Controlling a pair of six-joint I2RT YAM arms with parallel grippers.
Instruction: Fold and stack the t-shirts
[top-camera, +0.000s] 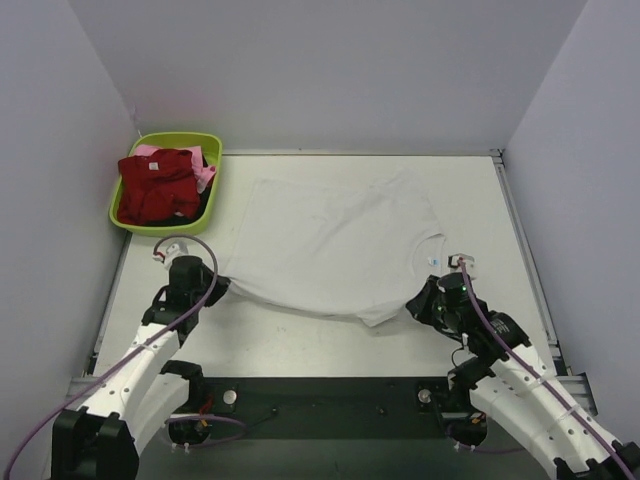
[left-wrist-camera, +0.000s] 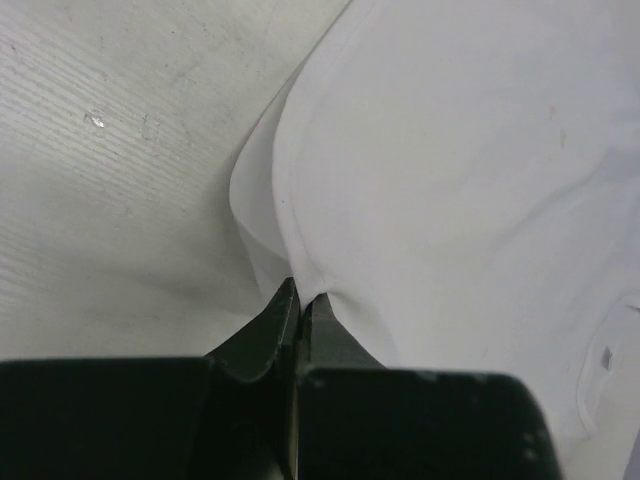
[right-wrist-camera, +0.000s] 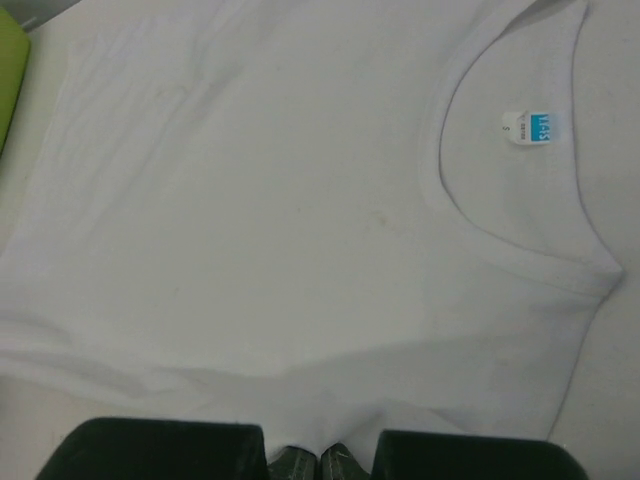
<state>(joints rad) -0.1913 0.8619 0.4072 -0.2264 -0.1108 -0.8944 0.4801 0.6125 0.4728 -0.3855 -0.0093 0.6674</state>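
A large white t-shirt (top-camera: 335, 245) lies spread on the table, its neck with a small blue label (top-camera: 433, 262) toward the right. My left gripper (top-camera: 212, 285) is shut on its near left corner, the cloth (left-wrist-camera: 440, 170) pinched between the black fingertips (left-wrist-camera: 285, 305). My right gripper (top-camera: 418, 300) is shut on the shirt's near right edge; the white shirt (right-wrist-camera: 280, 200) and its blue label (right-wrist-camera: 528, 127) fill the right wrist view. A dark red t-shirt (top-camera: 155, 185) and a pink one (top-camera: 203, 176) lie bunched in the basin.
A lime-green plastic basin (top-camera: 168, 226) stands at the far left of the table. White walls close in the table (top-camera: 300, 340) on three sides. The arms' bases sit on a dark strip (top-camera: 330, 400) at the near edge.
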